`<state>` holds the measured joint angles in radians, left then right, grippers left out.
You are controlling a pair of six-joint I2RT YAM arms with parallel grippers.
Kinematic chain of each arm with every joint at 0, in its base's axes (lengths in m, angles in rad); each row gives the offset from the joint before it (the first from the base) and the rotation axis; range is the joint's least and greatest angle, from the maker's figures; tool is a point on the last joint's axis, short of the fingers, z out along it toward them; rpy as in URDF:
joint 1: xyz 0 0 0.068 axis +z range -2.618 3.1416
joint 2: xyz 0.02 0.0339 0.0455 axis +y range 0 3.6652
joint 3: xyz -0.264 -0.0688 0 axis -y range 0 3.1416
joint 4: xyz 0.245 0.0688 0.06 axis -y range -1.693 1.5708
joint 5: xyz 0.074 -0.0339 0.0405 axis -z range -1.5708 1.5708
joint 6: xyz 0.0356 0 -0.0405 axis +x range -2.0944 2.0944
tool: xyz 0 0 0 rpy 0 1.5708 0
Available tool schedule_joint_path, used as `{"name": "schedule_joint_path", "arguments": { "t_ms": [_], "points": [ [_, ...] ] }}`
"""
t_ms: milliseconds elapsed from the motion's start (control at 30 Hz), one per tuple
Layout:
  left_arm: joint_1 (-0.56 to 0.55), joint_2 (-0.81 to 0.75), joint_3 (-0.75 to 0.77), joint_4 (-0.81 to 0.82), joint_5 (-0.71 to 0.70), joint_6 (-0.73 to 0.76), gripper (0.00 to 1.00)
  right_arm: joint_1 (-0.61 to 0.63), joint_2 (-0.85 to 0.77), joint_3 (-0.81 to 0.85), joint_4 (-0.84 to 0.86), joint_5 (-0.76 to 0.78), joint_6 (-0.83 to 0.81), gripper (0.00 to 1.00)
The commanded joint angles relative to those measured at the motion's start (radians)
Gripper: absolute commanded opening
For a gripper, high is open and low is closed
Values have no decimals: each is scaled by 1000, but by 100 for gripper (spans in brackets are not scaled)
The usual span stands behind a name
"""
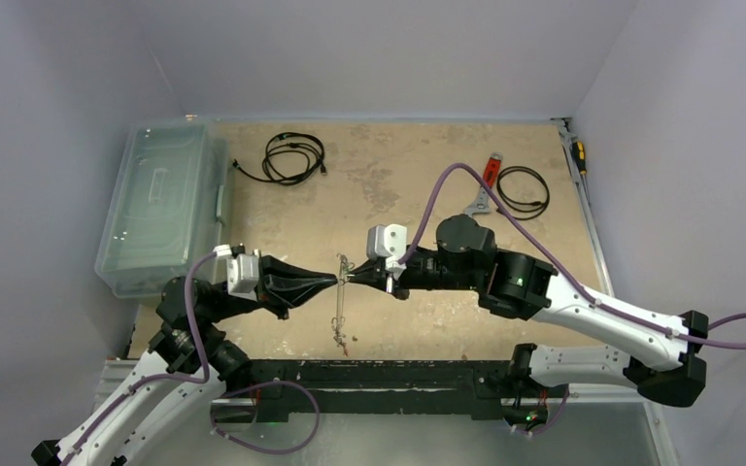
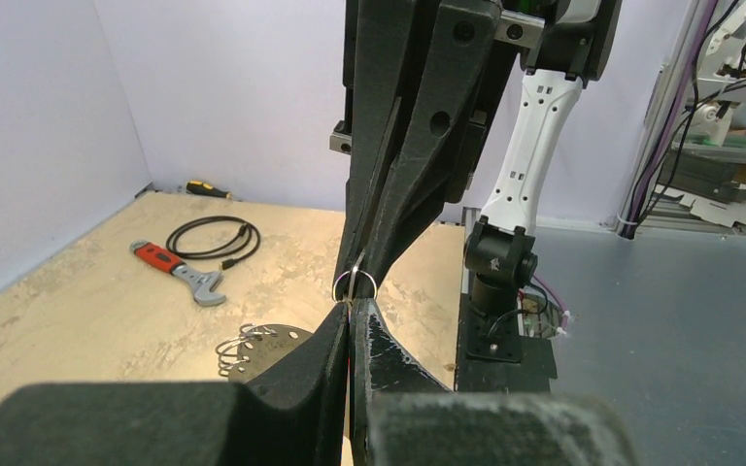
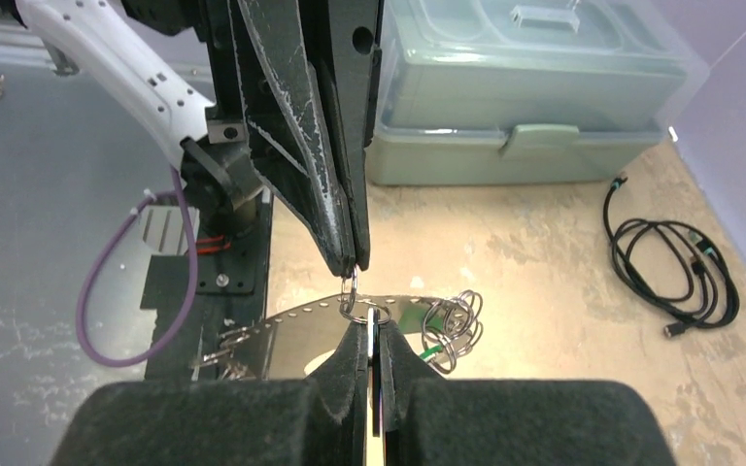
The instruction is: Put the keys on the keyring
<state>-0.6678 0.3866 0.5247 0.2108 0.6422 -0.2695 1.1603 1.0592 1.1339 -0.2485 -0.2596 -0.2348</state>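
Above mid-table, we've got left gripper (image 1: pixel 334 280) and right gripper (image 1: pixel 354 279) fully closed, tips meeting on the keyring (image 1: pixel 339 306), keys (image 1: pixel 343 342) hanging below.

We read this as robotics lab, test cell. Left arm (image 1: pixel 146 388) and right arm (image 1: pixel 593 311) bolted to black rail (image 1: pixel 389 373) at edge of worn tan tabletop (image 1: pixel 398 184). Plain lavender walls (image 1: pixel 58 58) box bench in. Beyond bench we spot metal rack (image 2: pixel 729 102) with cable bundles (image 2: pixel 656 146). Loose kit: clear plastic bin (image 1: pixel 160 204), coiled black cables (image 1: pixel 293 157), red-handled wrench (image 1: pixel 487 183), screwdriver (image 1: pixel 579 155).
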Motion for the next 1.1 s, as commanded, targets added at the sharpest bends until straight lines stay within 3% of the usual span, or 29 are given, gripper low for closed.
{"name": "schedule_joint_path", "arguments": {
  "t_ms": [0, 900, 933, 1067],
  "points": [
    [6, 1, 12, 26, -6, 7, 0, 5, 25, 83, -115, -1, -38, 0],
    [5, 67, 20, -2, -6, 21, 0, 6, 133, 294, -315, 51, -117, 0],
    [6, 70, 22, -2, -6, 20, 2, 6, 140, 301, -320, 57, -119, 0],
    [5, 61, 28, -13, -31, 16, 59, 6, 155, 317, -330, 103, -118, 0]
  ]
}}
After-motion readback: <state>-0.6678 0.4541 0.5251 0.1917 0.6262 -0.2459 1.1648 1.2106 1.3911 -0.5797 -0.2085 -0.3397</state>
